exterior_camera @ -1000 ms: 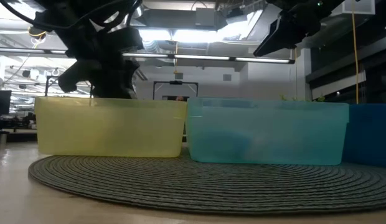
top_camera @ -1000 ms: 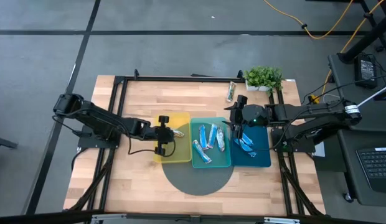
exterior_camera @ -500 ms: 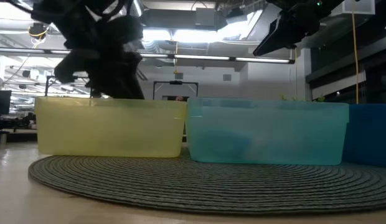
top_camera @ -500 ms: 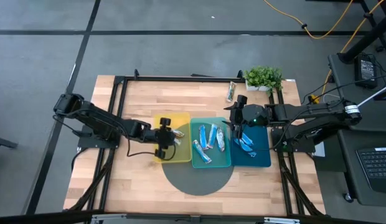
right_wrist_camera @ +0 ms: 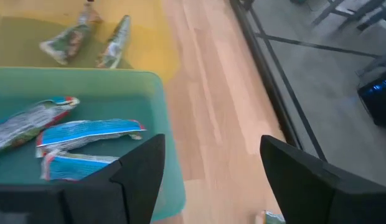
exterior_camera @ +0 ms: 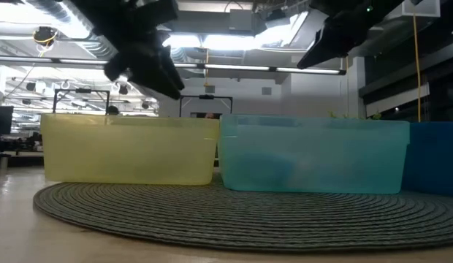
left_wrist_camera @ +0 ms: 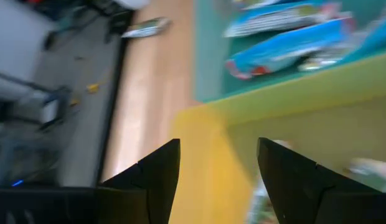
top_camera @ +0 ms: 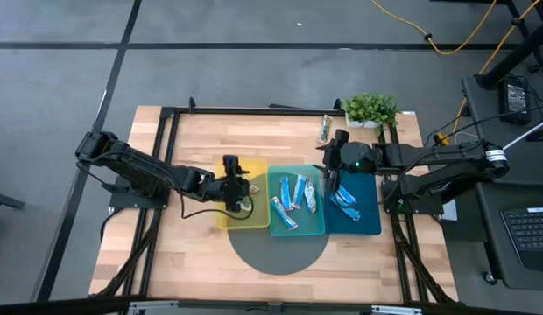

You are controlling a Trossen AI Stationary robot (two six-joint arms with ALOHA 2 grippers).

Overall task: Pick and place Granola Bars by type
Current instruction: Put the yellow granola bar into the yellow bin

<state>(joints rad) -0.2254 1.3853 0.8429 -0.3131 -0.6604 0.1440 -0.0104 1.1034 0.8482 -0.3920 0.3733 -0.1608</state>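
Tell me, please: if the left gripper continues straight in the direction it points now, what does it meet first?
Probably the yellow plastic tray. The left gripper is open above it, angled down toward its floor near the wall shared with the teal plastic tray. Depth is unclear, so this is a judgement.

- The right gripper (right_wrist_camera: pixel 205 177) shows two dark fingers (right_wrist_camera: pixel 140 174) spread wide apart with nothing between them.
- Beyond them sits a teal tray (right_wrist_camera: pixel 157 124) holding four granola bars, among them a silvery blue-and-white bar (right_wrist_camera: pixel 28 123), a blue bar with a white band (right_wrist_camera: pixel 87 134) and another blue bar (right_wrist_camera: pixel 78 167) just beside it.
- A yellow tray (right_wrist_camera: pixel 31 31) touches the teal tray's far wall; two tan-green wrapped bars (right_wrist_camera: pixel 87 38) lie in it, close together.
- A wooden tabletop (right_wrist_camera: pixel 221 118) runs alongside, edged by a black frame rail (right_wrist_camera: pixel 274 81), with grey floor (right_wrist_camera: pixel 324 68) past it.
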